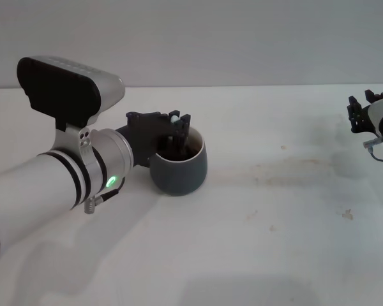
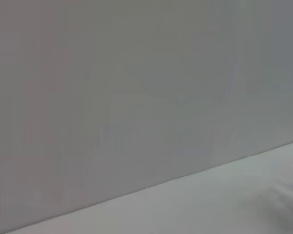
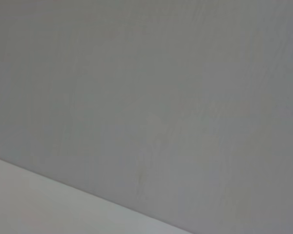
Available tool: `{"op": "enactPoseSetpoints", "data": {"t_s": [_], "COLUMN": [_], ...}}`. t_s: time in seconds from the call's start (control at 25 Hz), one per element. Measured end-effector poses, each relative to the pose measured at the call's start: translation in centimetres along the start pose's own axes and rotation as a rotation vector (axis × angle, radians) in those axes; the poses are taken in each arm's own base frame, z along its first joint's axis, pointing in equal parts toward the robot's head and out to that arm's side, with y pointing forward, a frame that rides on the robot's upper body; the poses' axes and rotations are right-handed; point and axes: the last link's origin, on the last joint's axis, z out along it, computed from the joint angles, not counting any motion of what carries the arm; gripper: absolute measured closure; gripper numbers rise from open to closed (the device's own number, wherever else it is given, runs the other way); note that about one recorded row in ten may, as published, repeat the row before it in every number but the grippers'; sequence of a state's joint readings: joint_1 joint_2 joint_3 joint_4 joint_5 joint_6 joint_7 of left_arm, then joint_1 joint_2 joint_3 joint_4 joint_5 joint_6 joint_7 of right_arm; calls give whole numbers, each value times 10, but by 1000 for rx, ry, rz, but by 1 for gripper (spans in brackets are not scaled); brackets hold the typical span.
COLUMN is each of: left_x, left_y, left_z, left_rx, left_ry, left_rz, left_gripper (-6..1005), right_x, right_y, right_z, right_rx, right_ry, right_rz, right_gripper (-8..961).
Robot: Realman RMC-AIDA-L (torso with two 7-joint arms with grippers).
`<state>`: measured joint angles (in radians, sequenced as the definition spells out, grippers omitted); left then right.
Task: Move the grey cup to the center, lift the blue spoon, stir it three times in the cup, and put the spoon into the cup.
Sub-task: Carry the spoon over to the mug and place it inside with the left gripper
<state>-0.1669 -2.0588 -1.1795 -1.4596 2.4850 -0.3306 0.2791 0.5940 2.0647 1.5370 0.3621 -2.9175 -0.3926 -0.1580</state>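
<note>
Left gripper (image 1: 179,127) covers the grey cup (image 1: 179,169) mouth, hiding most of its inside. Right gripper (image 1: 364,113) cut off by the head view's right edge; finger state unclear.

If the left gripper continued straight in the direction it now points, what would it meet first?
The left gripper points right and slightly down, its tips already at the cup's mouth. It would probably meet the cup's inner wall first; the depth is unclear.

We see a matt slate-grey ceramic-looking cup (image 1: 179,173), a smooth white table (image 1: 255,242) faintly stained, left arm's shell (image 1: 45,178) of satin silver, black plastic left hand (image 1: 177,127).
</note>
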Motion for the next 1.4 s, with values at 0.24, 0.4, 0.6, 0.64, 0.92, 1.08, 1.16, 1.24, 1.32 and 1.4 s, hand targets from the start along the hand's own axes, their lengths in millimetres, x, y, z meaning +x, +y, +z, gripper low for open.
{"op": "enactPoseSetpoints", "data": {"t_s": [0.24,0.4,0.6,0.64,0.92,1.08,1.16,1.24,1.32,1.4], "left_x": [-3,-9,-18,-19,-19,-12,-7,-3,-1,-2], "left_y": [-14,-25,-29,-29,-15,-7,-5,-2,-1,-2], "left_z": [2,-6,-21,-23,-26,-25,-24,-21,-16,-9], "left_rx": [38,72,91,91,57,30,21,11,5,4], "left_ry": [-1,-14,-39,-38,-40,-34,-25,-18,-15,-17], "left_rz": [-12,-35,-61,-62,-59,-44,-31,-19,-9,-2], "left_gripper": [810,809,808,808,806,806,805,805,804,804], "right_x": [1,1,0,0,-3,-3,-3,-3,-2,-2], "right_y": [1,1,1,1,2,2,2,2,2,2], "right_z": [0,0,0,0,1,2,2,1,1,1], "right_rx": [-1,0,-1,-1,-4,-5,-5,-5,-4,-4], "right_ry": [2,1,0,-1,-6,-6,-6,-6,-4,-4], "right_rz": [2,2,1,1,-1,-2,-2,-2,-1,-1], "right_gripper": [660,660,660,660,660,661,661,661,661,661]}}
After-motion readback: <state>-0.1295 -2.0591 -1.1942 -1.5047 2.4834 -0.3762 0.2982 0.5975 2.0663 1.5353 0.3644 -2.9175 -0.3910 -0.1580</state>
